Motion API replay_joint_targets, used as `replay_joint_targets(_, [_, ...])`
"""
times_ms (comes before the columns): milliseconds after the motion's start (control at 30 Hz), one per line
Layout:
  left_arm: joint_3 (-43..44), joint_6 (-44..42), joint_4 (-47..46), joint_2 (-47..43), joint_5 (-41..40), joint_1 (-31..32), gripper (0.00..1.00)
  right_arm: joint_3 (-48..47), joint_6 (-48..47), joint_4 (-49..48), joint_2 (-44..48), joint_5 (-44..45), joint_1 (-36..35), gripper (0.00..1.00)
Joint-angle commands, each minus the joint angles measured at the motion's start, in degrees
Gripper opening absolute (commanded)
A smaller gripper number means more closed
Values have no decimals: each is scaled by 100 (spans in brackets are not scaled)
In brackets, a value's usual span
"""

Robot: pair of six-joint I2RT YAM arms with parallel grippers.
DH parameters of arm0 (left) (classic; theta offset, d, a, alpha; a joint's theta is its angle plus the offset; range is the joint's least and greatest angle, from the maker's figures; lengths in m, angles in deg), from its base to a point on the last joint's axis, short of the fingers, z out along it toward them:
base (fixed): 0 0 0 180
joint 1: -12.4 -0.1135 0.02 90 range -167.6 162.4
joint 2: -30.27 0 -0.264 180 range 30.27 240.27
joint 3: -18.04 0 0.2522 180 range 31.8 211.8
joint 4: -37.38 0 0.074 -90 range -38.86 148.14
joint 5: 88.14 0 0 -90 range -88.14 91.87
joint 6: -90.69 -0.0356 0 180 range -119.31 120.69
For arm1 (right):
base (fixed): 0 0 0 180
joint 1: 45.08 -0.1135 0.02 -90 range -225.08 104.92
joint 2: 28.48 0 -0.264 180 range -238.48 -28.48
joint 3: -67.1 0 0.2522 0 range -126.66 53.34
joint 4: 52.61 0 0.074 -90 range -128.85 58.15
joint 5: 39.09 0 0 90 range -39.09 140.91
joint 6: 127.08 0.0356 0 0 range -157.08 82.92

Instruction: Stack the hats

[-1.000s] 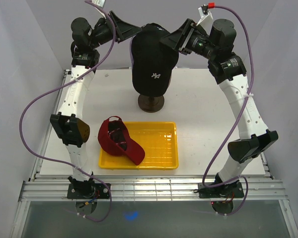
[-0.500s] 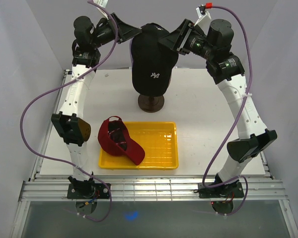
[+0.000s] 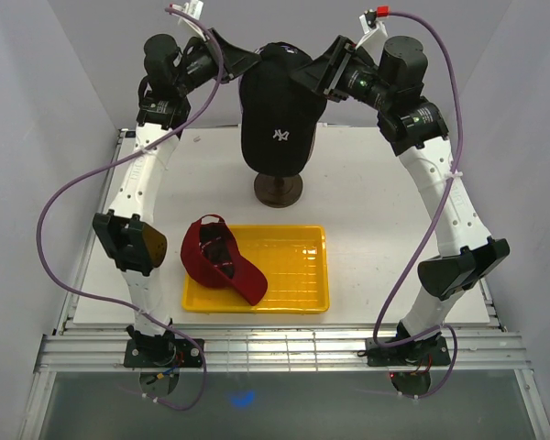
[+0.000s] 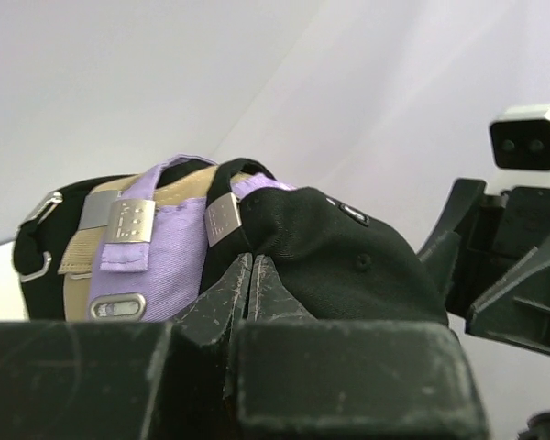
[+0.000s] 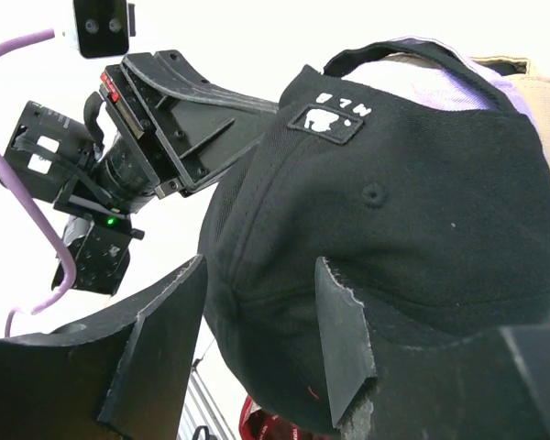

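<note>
The black cap [image 3: 277, 105] sits on top of a stack on the mannequin head. In the left wrist view the lavender cap [image 4: 160, 261] and tan cap [image 4: 76, 263] show beneath the black cap [image 4: 348, 266] at its back opening. My left gripper [image 3: 247, 62] is shut, its tips [image 4: 252, 261] pinched at the black cap's rear edge. My right gripper [image 3: 302, 75] is open, and its fingers [image 5: 344, 339] straddle the black cap's side [image 5: 394, 211]. The red cap [image 3: 222, 259] lies upside down in the yellow tray.
The yellow tray [image 3: 298, 275] lies at the table's front centre. The mannequin's dark round base [image 3: 279, 191] stands behind it. Purple cables loop beside both arms. Grey walls close in the back and sides.
Both grippers have shifted slightly left and down at the head. The black cap has turned a little with them, its white logo now further left.
</note>
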Motion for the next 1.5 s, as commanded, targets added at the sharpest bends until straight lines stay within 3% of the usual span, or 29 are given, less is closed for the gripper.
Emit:
replay_joint_targets(0, [-229,-328,371,-376,-1021,-23,0,-166,-134,-206,28,67,-45,57])
replay_joint_targets(500, [-949,-301,433,-745,-1611,-23,0,98,-231,-188,327,515,262,66])
replay_joint_targets(1100, [-1099,-249,512,-737,-1584,-23,0,-350,-222,-329,-789,58,465,63])
replay_joint_targets(1200, [-1064,-222,503,-675,-1540,-5,0,-376,-169,-390,-860,67,465,57])
replay_joint_targets(1267, [-1055,-222,512,-640,-1514,21,0,-368,-108,-399,-895,102,465,48])
replay_joint_targets(1467, [-1178,-240,625,-605,-1672,74,0,54,156,-610,-799,190,465,36])
